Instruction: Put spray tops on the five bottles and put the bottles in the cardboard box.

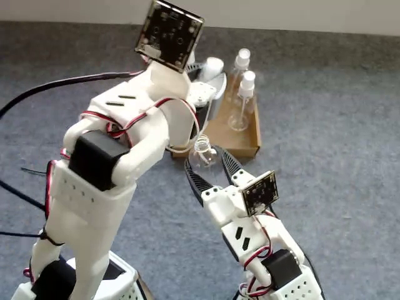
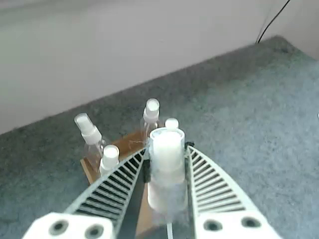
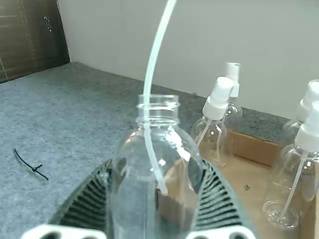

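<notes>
High view: left arm (image 1: 134, 134) covers the left side of the cardboard box (image 1: 240, 136), so what sits there can't be told. Left wrist view: spray top (image 2: 167, 169) hides all but the cap of the rear bottle (image 2: 171, 123), gripper fingers (image 2: 117, 186) cover most of the box, and the dip tube (image 2: 169, 231) runs off the edge. Right wrist view: open bottle (image 3: 154, 169) loses its base at the edge, the tube's upper end is cut off, and the nearest capped bottle (image 3: 289, 189) is partly out of frame.
</notes>
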You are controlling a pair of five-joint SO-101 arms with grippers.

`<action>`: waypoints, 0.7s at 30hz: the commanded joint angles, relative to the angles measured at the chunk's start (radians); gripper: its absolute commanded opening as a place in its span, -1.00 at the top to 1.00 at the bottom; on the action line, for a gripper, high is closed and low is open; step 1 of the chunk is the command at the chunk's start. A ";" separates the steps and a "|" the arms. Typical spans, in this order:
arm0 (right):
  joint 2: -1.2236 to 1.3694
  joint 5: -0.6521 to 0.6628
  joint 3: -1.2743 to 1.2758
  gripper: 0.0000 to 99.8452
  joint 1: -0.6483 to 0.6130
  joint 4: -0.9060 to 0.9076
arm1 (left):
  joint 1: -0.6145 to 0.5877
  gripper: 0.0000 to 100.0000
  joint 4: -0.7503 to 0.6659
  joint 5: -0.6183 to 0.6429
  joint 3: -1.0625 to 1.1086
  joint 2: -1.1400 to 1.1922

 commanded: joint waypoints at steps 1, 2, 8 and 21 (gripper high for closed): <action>-0.012 -0.003 -0.015 0.99 -0.002 0.002 | 0.021 0.99 0.051 0.008 0.088 -0.022; -0.012 -0.006 -0.015 0.99 -0.002 0.002 | 0.021 0.99 0.066 0.006 0.108 -0.022; -0.013 -0.005 -0.015 0.99 0.002 0.004 | 0.019 0.99 0.161 0.006 0.148 -0.022; -0.013 -0.011 -0.028 0.99 0.182 -0.125 | 0.019 0.98 0.288 0.000 0.156 -0.022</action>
